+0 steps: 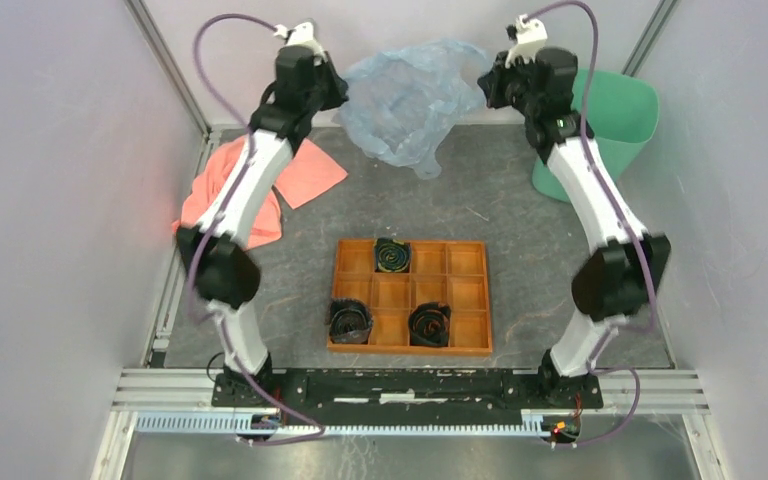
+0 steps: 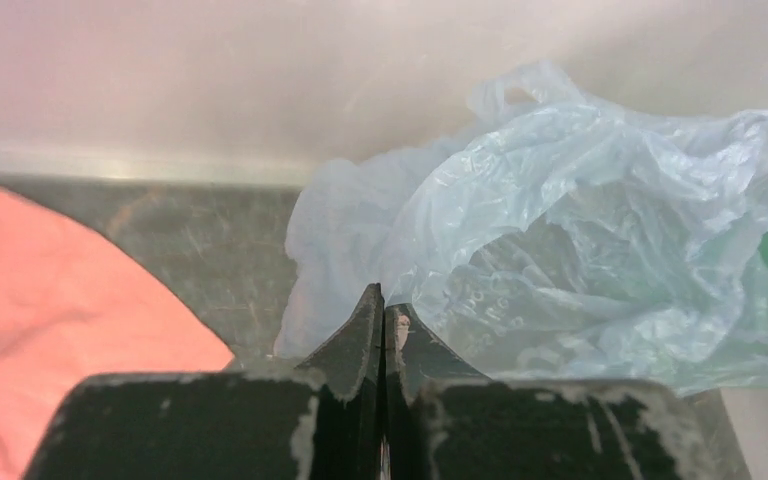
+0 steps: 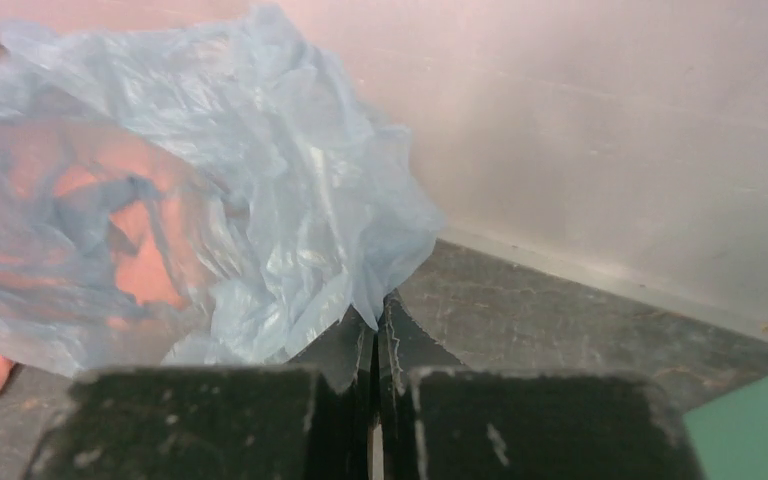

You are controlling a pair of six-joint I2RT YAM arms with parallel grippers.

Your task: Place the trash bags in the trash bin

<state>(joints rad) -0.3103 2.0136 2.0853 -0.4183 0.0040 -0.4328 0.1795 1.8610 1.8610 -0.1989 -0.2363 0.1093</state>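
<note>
On the left, just past the pink cloth (image 1: pixel 230 195), clamped fully shut with the left gripper (image 2: pixel 381 300) on a thin edge of the trash bag (image 1: pixel 410 105). In the middle, hanging slack and crumpled between the two arms near the back wall; on the right, pinched the same way by the right gripper (image 3: pixel 377 320), jaws meeting on a fold of film, and not yet in the trash bin (image 1: pixel 610 125) at far right. Likely to slip from such shallow pinches, or to drape over the rim instead of dropping in, being wider than the opening and loose enough to snag.
</note>
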